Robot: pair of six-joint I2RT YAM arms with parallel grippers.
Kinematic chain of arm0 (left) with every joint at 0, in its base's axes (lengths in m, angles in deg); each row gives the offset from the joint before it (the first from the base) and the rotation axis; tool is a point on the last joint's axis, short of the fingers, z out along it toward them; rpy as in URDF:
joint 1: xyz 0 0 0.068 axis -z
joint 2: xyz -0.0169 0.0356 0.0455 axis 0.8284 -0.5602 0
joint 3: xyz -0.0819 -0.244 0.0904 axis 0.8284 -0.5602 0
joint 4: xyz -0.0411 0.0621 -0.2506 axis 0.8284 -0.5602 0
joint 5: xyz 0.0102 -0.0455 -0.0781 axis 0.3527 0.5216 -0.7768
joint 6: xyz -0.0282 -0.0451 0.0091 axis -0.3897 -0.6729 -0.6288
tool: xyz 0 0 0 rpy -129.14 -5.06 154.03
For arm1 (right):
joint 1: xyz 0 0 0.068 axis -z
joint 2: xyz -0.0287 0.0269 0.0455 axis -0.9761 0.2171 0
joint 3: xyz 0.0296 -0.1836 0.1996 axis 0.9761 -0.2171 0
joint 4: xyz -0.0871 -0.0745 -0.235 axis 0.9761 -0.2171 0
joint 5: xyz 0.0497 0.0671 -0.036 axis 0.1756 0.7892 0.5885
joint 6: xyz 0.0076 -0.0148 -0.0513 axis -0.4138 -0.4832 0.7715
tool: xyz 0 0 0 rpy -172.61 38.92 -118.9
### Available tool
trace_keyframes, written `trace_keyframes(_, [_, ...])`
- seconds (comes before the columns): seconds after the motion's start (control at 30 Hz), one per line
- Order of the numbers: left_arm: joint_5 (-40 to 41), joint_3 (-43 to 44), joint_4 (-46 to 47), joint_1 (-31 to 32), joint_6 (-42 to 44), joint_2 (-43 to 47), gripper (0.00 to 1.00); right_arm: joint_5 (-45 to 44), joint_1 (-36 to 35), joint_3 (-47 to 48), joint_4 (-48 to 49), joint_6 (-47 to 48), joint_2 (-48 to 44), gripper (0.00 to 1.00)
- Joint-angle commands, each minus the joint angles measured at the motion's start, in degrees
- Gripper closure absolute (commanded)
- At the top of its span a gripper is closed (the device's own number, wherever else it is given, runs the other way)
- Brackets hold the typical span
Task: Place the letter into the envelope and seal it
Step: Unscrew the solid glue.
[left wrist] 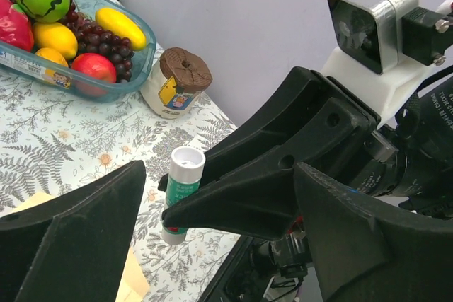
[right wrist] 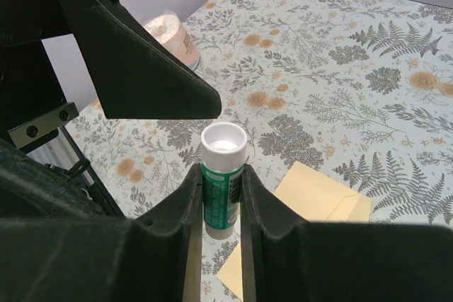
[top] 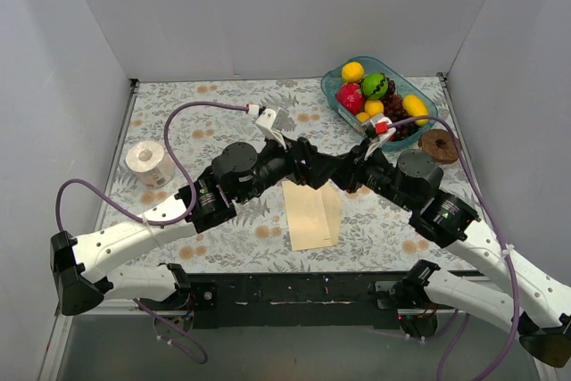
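Note:
My right gripper [right wrist: 221, 178] is shut on an upright green and white glue stick [right wrist: 224, 175], white rim on top, above the table's middle. In the left wrist view the glue stick [left wrist: 182, 189] is pinched by the right gripper [left wrist: 212, 199]. My left gripper [left wrist: 219, 171] stands open around that spot, touching nothing. From above, the left gripper [top: 306, 169] and right gripper [top: 328, 176] meet tip to tip over the far end of the cream-yellow envelope [top: 312, 214]. The envelope [right wrist: 318, 196] lies flat below the stick, a fold line across it. The letter does not show apart from the envelope.
A blue tub of toy fruit [top: 379, 100] sits at the back right, with a brown-lidded jar [top: 438, 144] beside it. A roll of tape [top: 149, 162] stands at the left. The table's front edge [top: 294, 272] runs just in front of the envelope's near end.

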Motion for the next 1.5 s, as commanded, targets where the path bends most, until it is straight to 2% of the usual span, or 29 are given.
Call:
trace_keyframes(0.0, [5.39,1.8,-2.48,-0.39,0.88,-0.8,0.18,2.83,-0.97,1.16,3.53,-0.41,-1.98,0.99])
trace_keyframes(0.23, [8.82,-4.08,2.43,-0.39,-0.97,5.17,0.27,5.02,-1.05,-1.3,5.12,-0.24,-4.44,0.99])
trace_keyframes(0.37, [8.47,-3.49,2.19,-0.48,-0.53,5.27,0.28,6.51,-1.05,-1.48,4.85,0.02,-4.62,0.99])
trace_keyframes(0.57, [0.92,-0.67,1.65,-0.48,1.66,1.31,0.31,7.13,-1.05,-0.6,4.68,0.29,-3.83,0.99])
trace_keyframes(0.77, [-2.95,1.26,0.08,-0.31,4.83,-1.06,0.34,7.05,-1.05,-0.51,4.94,0.29,-3.74,0.99])
trace_keyframes(0.87, [-3.57,2.58,-2.03,0.13,6.58,-1.85,0.46,6.87,-1.05,-0.51,4.85,0.29,-3.66,0.99])
trace_keyframes(0.9, [-3.4,2.93,-2.47,0.22,6.94,-2.2,0.56,6.78,-1.05,-0.51,4.77,0.29,-3.66,0.99])
trace_keyframes(1.0, [-2.52,2.93,-4.32,0.31,7.73,-2.12,0.74,6.08,-1.05,-0.34,4.51,0.55,-3.83,0.99])
trace_keyframes(1.03, [-2.43,2.93,-4.76,0.4,7.91,-2.03,0.88,5.82,-1.05,-0.25,4.33,0.73,-3.83,0.99])
trace_keyframes(1.1, [-2.17,3.11,-5.11,0.48,8.17,-1.77,1.0,5.47,-1.05,0.45,3.28,1.43,-3.83,0.99])
trace_keyframes(1.3, [-6.11,2.23,-5.03,0.31,9.75,-0.1,1.0,4.23,-1.05,2.39,0.81,4.41,-3.74,0.99])
trace_keyframes(1.4, [-15.41,1.0,-3.1,-0.3,10.54,1.57,1.0,15.79,-1.05,0.9,5.1,7.66,-5.76,0.99])
trace_keyframes(1.43, [-19.53,0.65,-1.09,-0.83,10.46,1.83,1.0,24.45,-1.05,0.37,7.55,9.06,-7.24,0.99])
trace_keyframes(1.47, [-27.92,0.21,0.06,-1.36,10.11,2.1,1.0,29.06,-1.05,-0.76,10.97,9.69,-7.87,0.99])
